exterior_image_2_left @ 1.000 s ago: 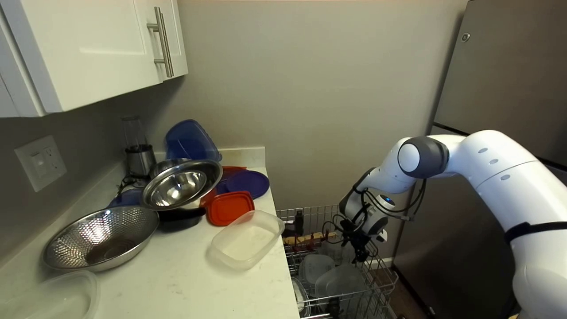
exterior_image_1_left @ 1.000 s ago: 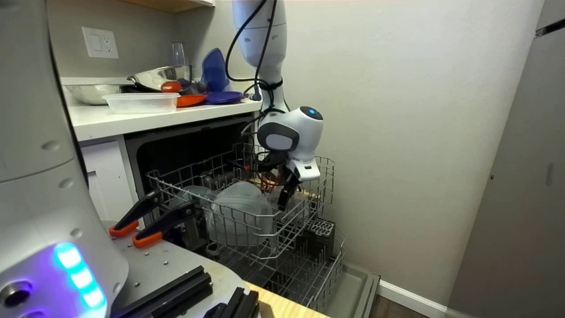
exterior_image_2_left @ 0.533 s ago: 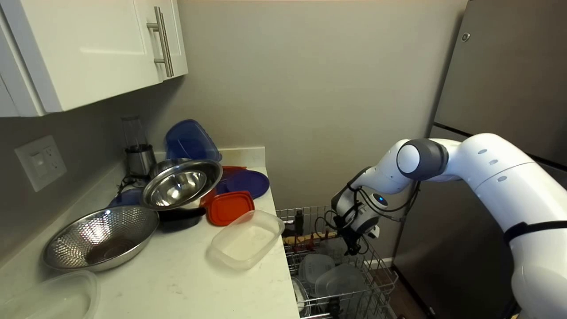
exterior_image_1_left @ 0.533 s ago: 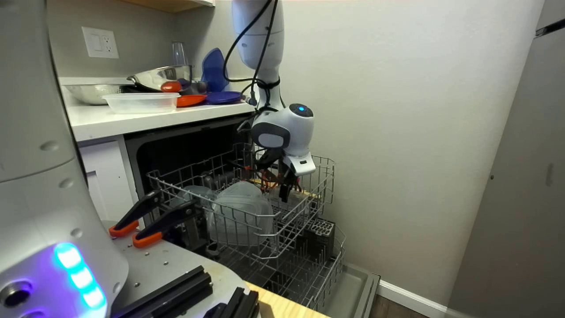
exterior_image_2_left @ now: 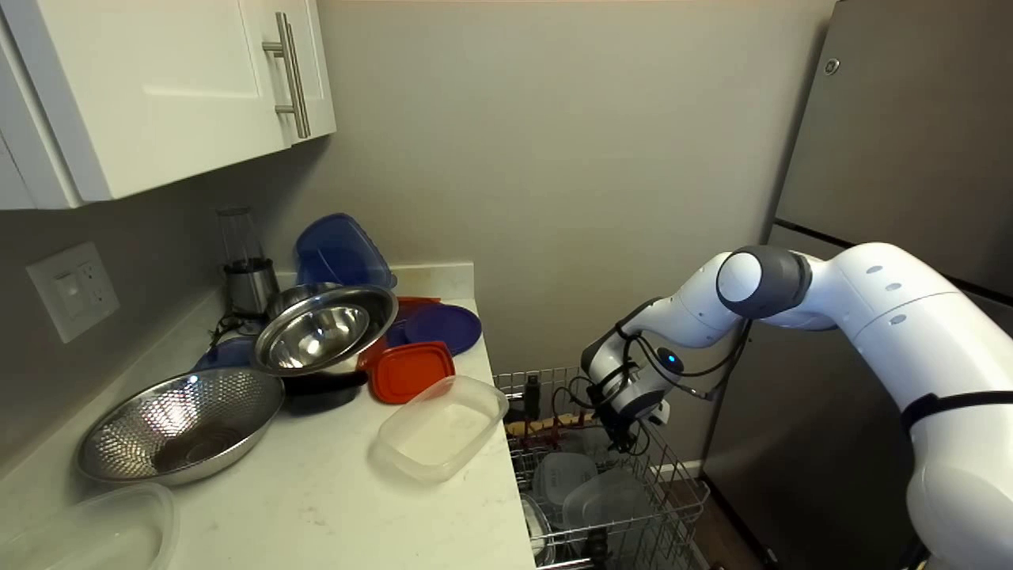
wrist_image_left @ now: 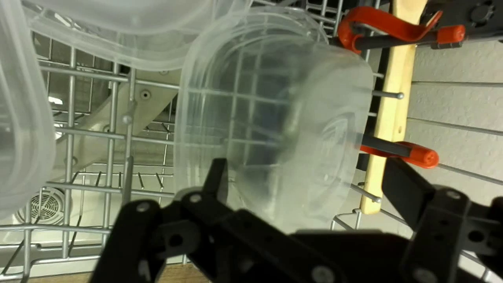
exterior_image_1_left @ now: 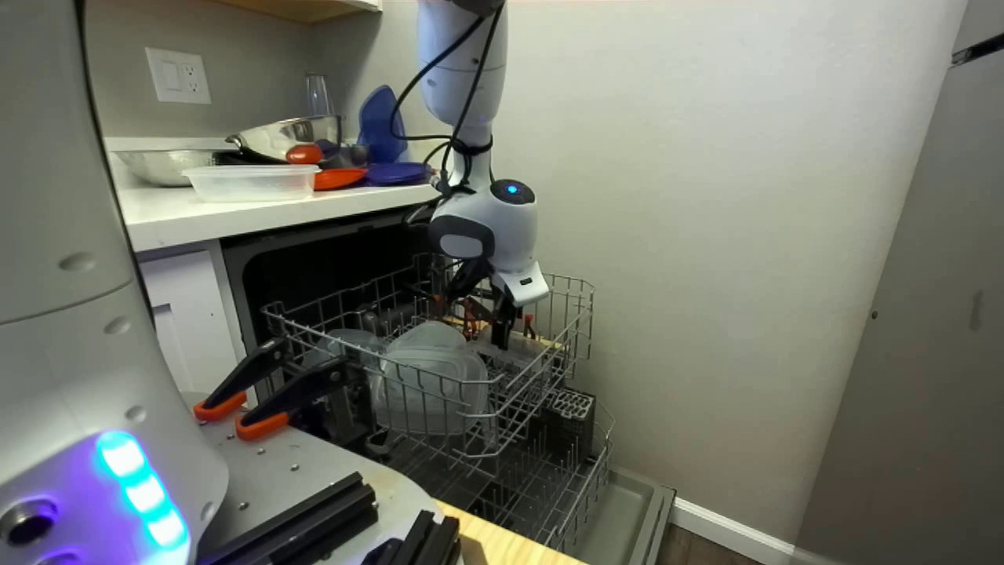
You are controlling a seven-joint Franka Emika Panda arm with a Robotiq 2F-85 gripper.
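My gripper [wrist_image_left: 306, 165] is open above the upper dishwasher rack [exterior_image_1_left: 541, 365], its fingers [wrist_image_left: 217, 179] spread wide. In the wrist view a translucent plastic container [wrist_image_left: 330, 133] fills the gap between them, tilted on the wires. Whether a finger touches it I cannot tell; no grip on it shows. Beside the right finger run a pale wooden handle [wrist_image_left: 387, 110] and a red-tipped utensil [wrist_image_left: 424, 155]. More clear containers [exterior_image_1_left: 431, 384] stand in the rack to the left of the gripper. From an exterior view the dark fingers [exterior_image_1_left: 500, 333] point down into the rack; elsewhere cables partly hide them.
The white counter [exterior_image_2_left: 316, 514] borders the rack and holds a steel colander [exterior_image_2_left: 174, 427], metal bowls [exterior_image_2_left: 324, 332], a red lid [exterior_image_2_left: 411, 370] and a clear tub [exterior_image_2_left: 443, 427]. A wall [exterior_image_1_left: 706, 235] rises behind the rack. The lower rack [exterior_image_1_left: 533, 486] is pulled out beneath.
The arm has moved leftward in both exterior views, and the fingertips have risen a little over the rack. The gripper has stayed open throughout.
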